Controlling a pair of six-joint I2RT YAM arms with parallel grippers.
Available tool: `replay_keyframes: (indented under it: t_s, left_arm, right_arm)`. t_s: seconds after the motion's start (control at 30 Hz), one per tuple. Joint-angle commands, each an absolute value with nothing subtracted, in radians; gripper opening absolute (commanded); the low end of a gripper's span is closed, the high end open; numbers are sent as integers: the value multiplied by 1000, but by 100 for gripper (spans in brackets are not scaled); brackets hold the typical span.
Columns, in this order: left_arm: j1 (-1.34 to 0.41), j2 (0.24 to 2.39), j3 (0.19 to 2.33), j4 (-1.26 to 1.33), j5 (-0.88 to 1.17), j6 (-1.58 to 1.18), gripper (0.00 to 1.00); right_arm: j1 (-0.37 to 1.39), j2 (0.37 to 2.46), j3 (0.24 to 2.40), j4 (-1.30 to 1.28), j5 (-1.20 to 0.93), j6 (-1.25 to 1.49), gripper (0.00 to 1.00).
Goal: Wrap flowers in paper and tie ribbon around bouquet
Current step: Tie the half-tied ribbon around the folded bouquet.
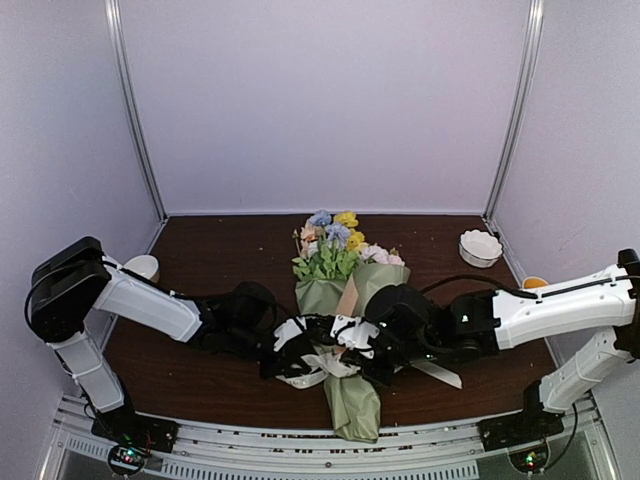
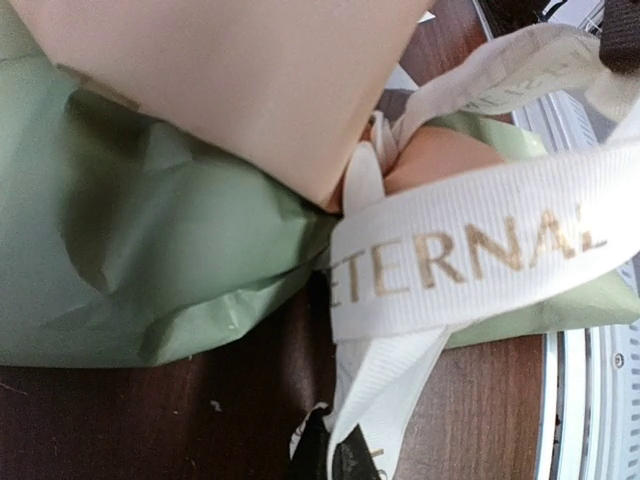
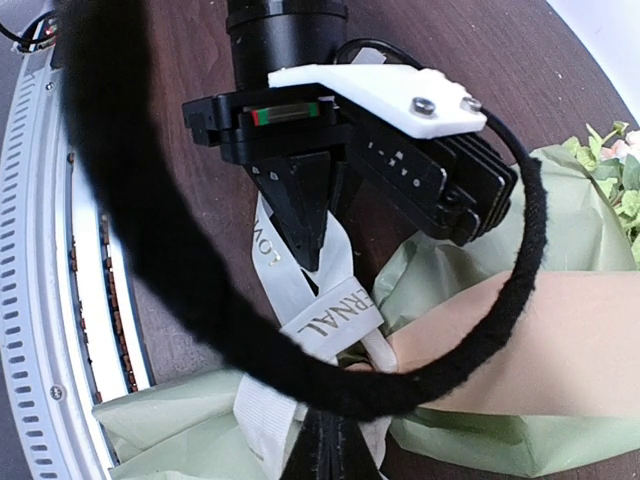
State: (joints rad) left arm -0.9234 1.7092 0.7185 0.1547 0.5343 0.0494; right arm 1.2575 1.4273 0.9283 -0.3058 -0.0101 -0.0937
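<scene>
The bouquet [image 1: 340, 300] lies along the middle of the table, with the flowers [image 1: 335, 240] at its far end and the sage-green and tan paper [image 2: 150, 270] narrowing toward the near edge. A cream ribbon [image 2: 470, 260] with gold lettering is crossed over the sleeve's waist. My left gripper [image 2: 345, 455] is shut on one ribbon tail just left of the waist, and it also shows in the right wrist view as the left gripper [image 3: 305, 235]. My right gripper [image 3: 335, 450] is shut on the other ribbon strand, just right of the waist. A black cable [image 3: 180, 290] hides part of the knot.
A white bowl [image 1: 480, 247] stands at the back right and a small cup [image 1: 143, 266] at the left edge. A cup that is orange inside [image 1: 535, 283] sits behind the right arm. A metal rail [image 1: 300, 440] runs along the near table edge, with white walls on three sides.
</scene>
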Motion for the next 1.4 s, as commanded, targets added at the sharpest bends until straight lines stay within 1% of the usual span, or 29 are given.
replay_keyframes:
  t_s: [0.0,0.17,0.4,0.57,0.7,0.87,1.0,1.23,1.37]
  left_arm:
    - [-916,1709,746,155,525,46,0]
    - [-916,1701,735,165,505,29,0]
    - [-916,1695,735,153,487,28,0]
    - [-916,1686,732,148,481,28,0]
    - [-916,1680,725,151,479,25,0]
    - [-916,1678,721,153,471,26,0]
    - [-916,1678,723,144,452,28,0]
    - [-916,1637,707,105,389,2,0]
    - [-911,1610,699,65,353,-25,0]
  right_arm:
    - [1264,1388,907,-304,56,-38,0]
    - [1243,1334,856,-216,56,85,0]
    - [1179,1243,694,-11,18,297,0]
    - [1126,1217,626,33,11,404,0]
    - [1062,1218,567,129,-86,483,0]
    - [1028,1235,557,177,-118,542,0]
    - [947,1218,497,263,-153,620,0]
    - [887,1136,389,228,-114,692,0]
    - [871,1026,263,221,-57,772,0]
